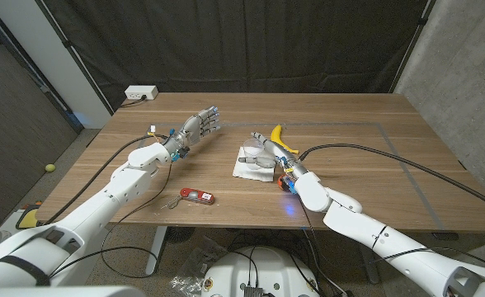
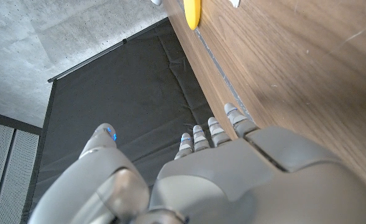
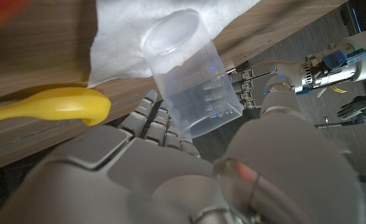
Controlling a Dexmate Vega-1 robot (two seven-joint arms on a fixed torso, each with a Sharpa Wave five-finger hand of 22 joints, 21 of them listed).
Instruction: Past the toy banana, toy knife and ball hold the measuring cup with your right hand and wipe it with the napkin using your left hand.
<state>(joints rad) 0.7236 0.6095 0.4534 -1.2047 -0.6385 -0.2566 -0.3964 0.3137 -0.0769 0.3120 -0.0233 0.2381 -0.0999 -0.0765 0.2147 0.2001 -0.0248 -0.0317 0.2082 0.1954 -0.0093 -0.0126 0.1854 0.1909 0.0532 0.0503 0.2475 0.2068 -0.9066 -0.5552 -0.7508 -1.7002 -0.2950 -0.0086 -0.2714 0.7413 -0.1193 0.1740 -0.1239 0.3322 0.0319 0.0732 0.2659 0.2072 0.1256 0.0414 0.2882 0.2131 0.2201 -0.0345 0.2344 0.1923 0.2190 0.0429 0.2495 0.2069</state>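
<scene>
The clear measuring cup (image 1: 257, 152) (image 3: 189, 81) stands upright on the white napkin (image 1: 247, 169) (image 3: 127, 31) at mid-table. My right hand (image 1: 284, 171) (image 3: 170, 162) reaches to it, fingers (image 3: 153, 118) along one side and the thumb on the other, not closed around it. The yellow toy banana (image 1: 280, 139) (image 3: 52, 104) (image 2: 192, 12) lies just behind the napkin. The red toy knife (image 1: 198, 195) sits near the front edge. My left hand (image 1: 200, 126) (image 2: 233, 174) hovers left of the cup, fingers spread and holding nothing.
A white power strip (image 1: 141, 93) rests at the table's back left corner. A yellow-green ball (image 1: 51, 167) lies on the floor off the left side. Cables trail from both arms across the wood.
</scene>
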